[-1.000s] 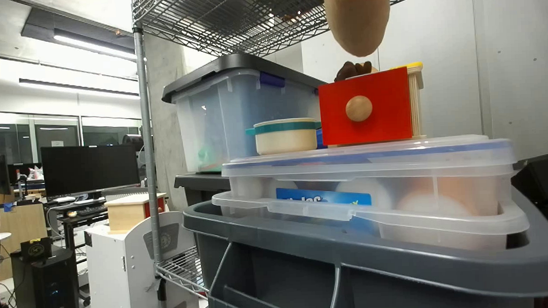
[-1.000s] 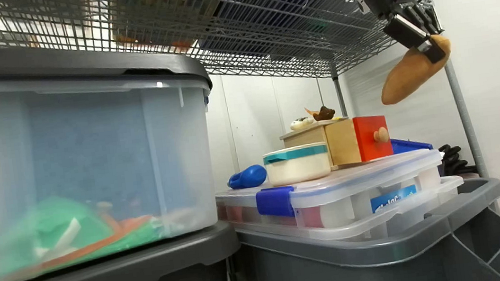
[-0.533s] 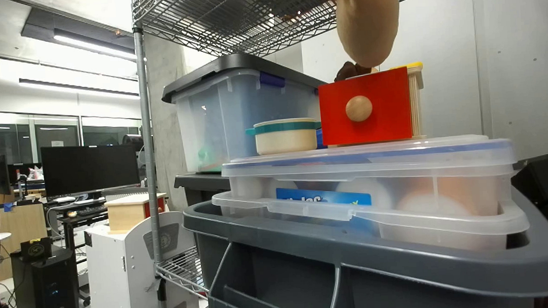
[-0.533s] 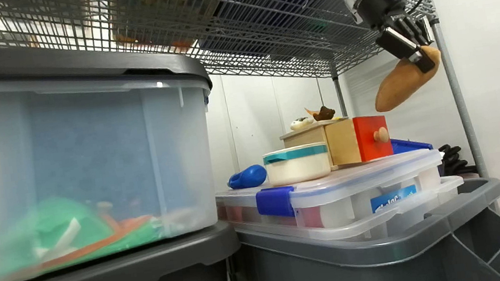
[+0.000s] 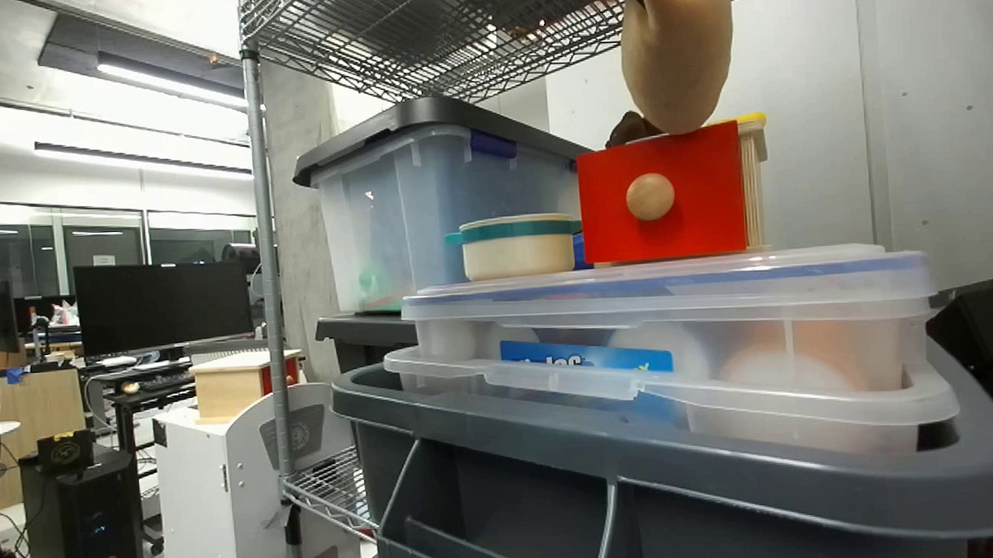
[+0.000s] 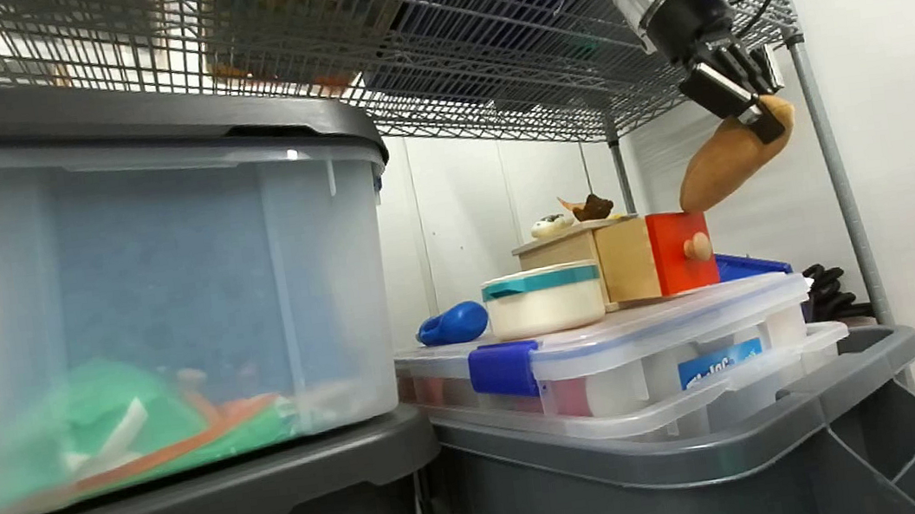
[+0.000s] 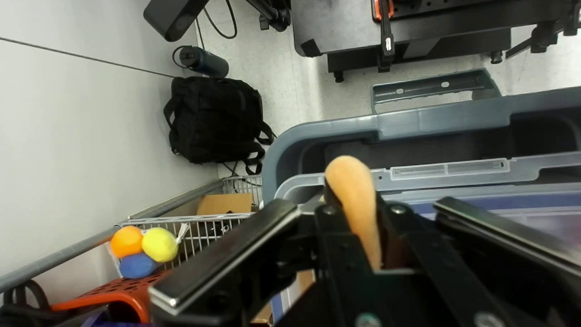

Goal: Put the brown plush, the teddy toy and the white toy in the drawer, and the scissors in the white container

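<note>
while aslant, tan plush (image 6: pixel 724 164) tight in gripper (image 6: pixel 770 114)

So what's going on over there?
The robot arm has its jaws shut on a tan plush, held tilted. Its lower end appears near the top of the pulled-out red drawer; whether they touch, I can't tell. A white toy and a dark brown toy sit on the wooden casing, not yet in the drawer.

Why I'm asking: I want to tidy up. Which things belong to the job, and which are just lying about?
For the job:
tan plush, in the end effector
dark brown toy
white toy
red drawer
teal-banded white container
scissors: not discernible

Lying about:
black bag
bottle
round colored things
</note>
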